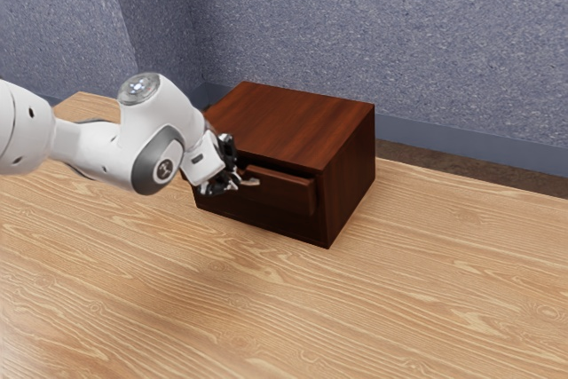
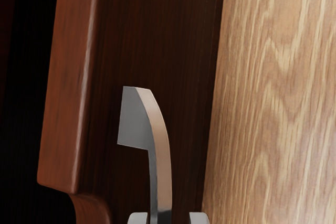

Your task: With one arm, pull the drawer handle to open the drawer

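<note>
Exterior view: drawer point(image 1: 282, 191) slightly out of the cabinet point(image 1: 302, 126), inside dark.
My gripper point(image 1: 236, 181) stands open around its handle point(image 2: 157, 150); table point(image 1: 355, 308) stretches ahead.

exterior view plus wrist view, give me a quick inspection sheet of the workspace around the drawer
surface: light wooden table, bare grain, looks level
job's things: dark wooden cabinet stands on the table; its drawer sits a little out from the cabinet face; a curved metal handle sticks out of the drawer front
clutter: nothing seen
grippers: one black claw at the handle, arm reaching in from the exterior view's left; fingers open around the handle
cables: nothing seen
surroundings: grey speckled walls meeting in a corner behind the table, a dark skirting board along their foot
</note>
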Tool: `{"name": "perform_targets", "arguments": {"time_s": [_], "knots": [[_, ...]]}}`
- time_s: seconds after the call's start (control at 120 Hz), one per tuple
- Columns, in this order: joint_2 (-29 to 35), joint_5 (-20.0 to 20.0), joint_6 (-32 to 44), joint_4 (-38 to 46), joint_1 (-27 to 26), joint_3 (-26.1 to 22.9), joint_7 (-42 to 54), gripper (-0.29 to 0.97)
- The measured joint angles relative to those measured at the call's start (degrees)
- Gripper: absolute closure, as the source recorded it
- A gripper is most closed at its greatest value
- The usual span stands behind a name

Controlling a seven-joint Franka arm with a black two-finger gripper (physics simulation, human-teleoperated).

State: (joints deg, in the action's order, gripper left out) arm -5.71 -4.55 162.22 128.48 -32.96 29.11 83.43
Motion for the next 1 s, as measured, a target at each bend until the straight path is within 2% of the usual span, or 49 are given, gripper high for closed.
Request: {"name": "perform_targets", "arguments": {"time_s": [1.0], "knots": [[8.07, 0.14, 0.04, 8.35, 0.10, -0.01, 0.75, 0.68]]}}
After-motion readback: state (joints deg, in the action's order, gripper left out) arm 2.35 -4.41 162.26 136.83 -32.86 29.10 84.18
